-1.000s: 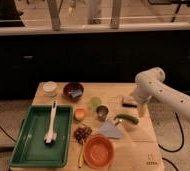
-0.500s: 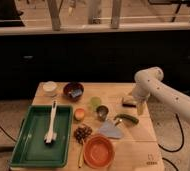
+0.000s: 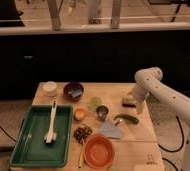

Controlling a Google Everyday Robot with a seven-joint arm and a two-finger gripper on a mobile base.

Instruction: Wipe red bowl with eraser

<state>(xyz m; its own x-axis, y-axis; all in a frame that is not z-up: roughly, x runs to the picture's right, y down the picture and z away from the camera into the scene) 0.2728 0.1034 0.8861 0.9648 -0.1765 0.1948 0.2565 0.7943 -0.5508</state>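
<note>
The red bowl [image 3: 99, 150] is wide, shallow and orange-red, and sits near the table's front edge, right of the green tray. The eraser [image 3: 127, 102] is a small dark block with a lighter base, lying at the table's right side. My gripper [image 3: 134, 103] hangs from the white arm that reaches in from the right. It is right at the eraser, on its right end and partly covering it. The bowl is well to the front left of the gripper.
A green tray [image 3: 23, 145] at the left holds a white long-handled brush [image 3: 51, 125]. Between eraser and bowl lie a green vegetable [image 3: 126, 119], a grey-blue cloth [image 3: 111, 129], a metal cup [image 3: 102, 112], grapes [image 3: 82, 132], a small orange fruit [image 3: 79, 114] and a green cup [image 3: 95, 102]. A maroon bowl [image 3: 73, 90] and a white cup [image 3: 49, 88] stand at the back.
The arm's elbow has shifted slightly left and the gripper has settled at the eraser. The objects on the table have not moved.
</note>
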